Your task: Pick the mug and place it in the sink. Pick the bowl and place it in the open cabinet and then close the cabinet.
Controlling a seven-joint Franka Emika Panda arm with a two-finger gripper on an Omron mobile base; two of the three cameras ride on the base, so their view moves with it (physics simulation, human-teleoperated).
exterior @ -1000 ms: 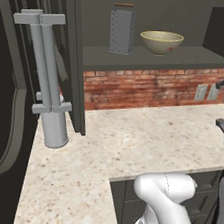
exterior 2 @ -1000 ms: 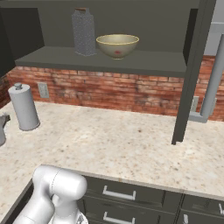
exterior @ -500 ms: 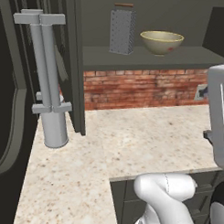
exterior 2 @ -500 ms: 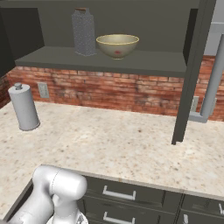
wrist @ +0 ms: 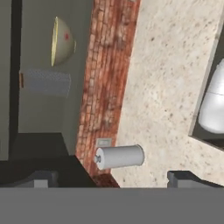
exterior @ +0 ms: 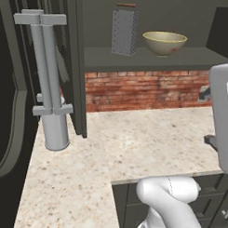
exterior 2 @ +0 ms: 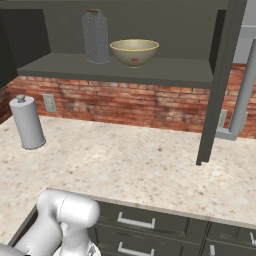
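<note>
So the bowl (exterior 2: pixel 134 51) is sitting on the inner shelf (exterior 2: pixel 150 71) of the open cabinet (exterior: pixel 150 59), upright, right next to a metal box grater (exterior 2: pixel 95 36) but not touching it. Both cabinet doors hang wide open, one (exterior: pixel 66 63) at the left of the left base view and one (exterior 2: pixel 220 80) at the right of the right base view, each with its long silver bar handle (exterior 2: pixel 242 95) sticking out.

Below the shelf there's a red brick backsplash (exterior 2: pixel 125 102) with a wall outlet (exterior 2: pixel 49 103) on it, and then a speckled beige stone surface (exterior 2: pixel 130 160) running along it. A grey paper towel roll (exterior 2: pixel 27 122) stands upright on the surface near the wall, off to the left in the right base view. Dark drawers with silver pulls (exterior 2: pixel 135 222) sit under the front edge.

In the hand view the whole scene is rolled sideways. The tool (wrist: pixel 113 178) has its two dark tips spread wide apart, nothing between them.
</note>
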